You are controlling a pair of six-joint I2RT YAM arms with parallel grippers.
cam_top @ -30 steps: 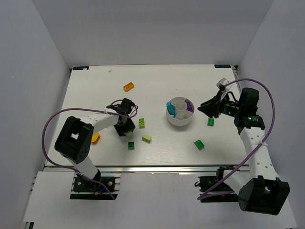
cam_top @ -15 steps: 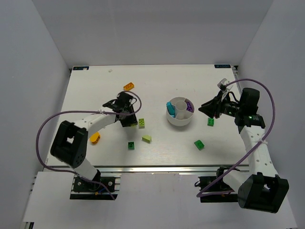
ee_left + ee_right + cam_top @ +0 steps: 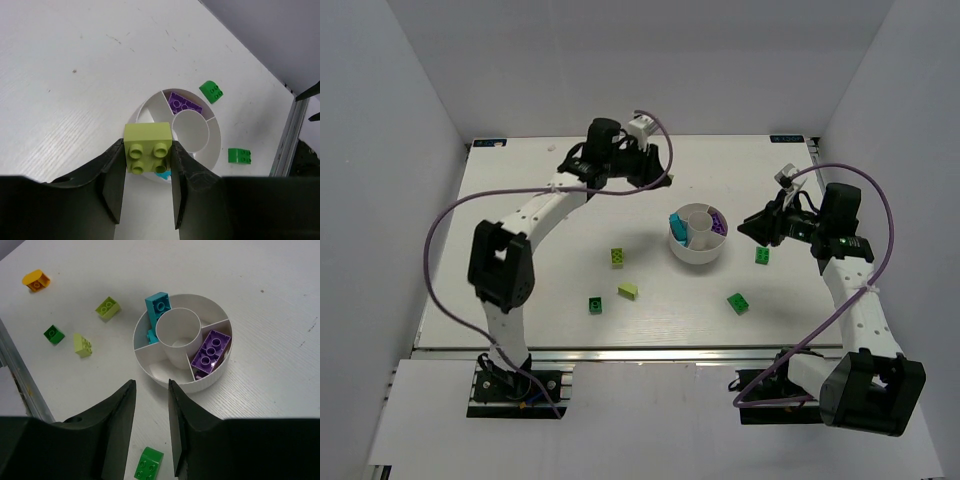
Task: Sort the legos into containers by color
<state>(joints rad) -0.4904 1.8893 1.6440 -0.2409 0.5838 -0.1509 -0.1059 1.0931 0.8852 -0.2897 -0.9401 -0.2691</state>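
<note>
We begin at the arms' side of the surface (image 3: 520, 210). A green brick (image 3: 737, 303) lies nearer than the dish (image 3: 698, 253) and a little to its right. A dark green brick (image 3: 595, 305) and a pale lime brick (image 3: 628, 291) lie nearer than the dish and to its left. An orange brick (image 3: 36, 280), which we find only in the right wrist view, lies well apart, farther left. Level with the dish we mark a lime brick (image 3: 617, 257) to its left and a second green brick (image 3: 761, 256) just beside it on the right. Inside the dish, a cyan brick (image 3: 676, 225) stands in the left compartment and a purple brick (image 3: 718, 222) lies in the right one, either side of the central cup (image 3: 177, 335). The right end effector (image 3: 151, 387) hovers right of the dish, fingers apart. Beyond the dish and to its left, the raised left end effector (image 3: 148, 150) is clamped on a lime two-by-two brick (image 3: 148, 134), studs toward the wrist camera.
</note>
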